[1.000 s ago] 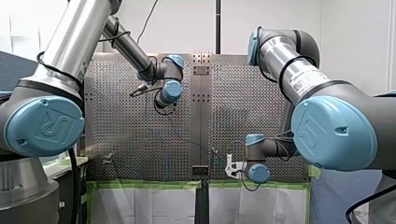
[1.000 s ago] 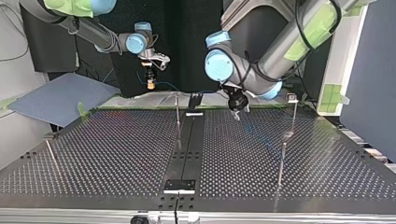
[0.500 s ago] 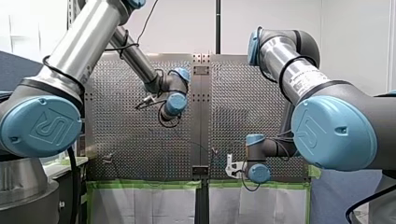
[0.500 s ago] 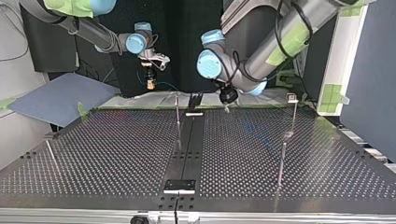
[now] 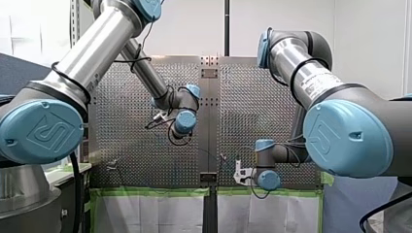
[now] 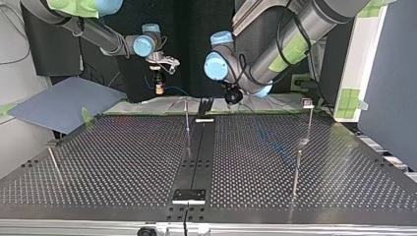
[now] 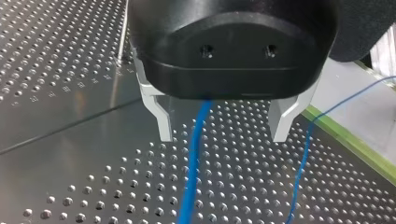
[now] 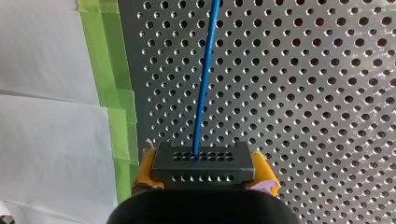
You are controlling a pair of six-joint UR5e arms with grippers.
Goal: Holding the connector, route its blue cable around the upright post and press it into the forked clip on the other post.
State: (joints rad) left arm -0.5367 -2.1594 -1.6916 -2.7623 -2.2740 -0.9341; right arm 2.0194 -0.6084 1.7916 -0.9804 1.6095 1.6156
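Observation:
My right gripper, with yellow pads, is shut on a black connector. It hangs above the table's far edge at the top view's left. The blue cable leaves the connector and runs out over the perforated plate. My left gripper is open, its metal fingers standing either side of the blue cable without touching it. A second stretch of cable passes beside it. In the top view my left gripper hovers right of the upright post. A post with a clip head stands at the right.
The perforated table has a dark centre rail. A shorter post stands near the front right and a thin one at the left. Green tape marks the plate's edge, with white sheet beyond it.
My left arm has swung toward the top view's left and the far edge, bringing its open gripper near the centre rail. My right arm with the connector has stayed put.

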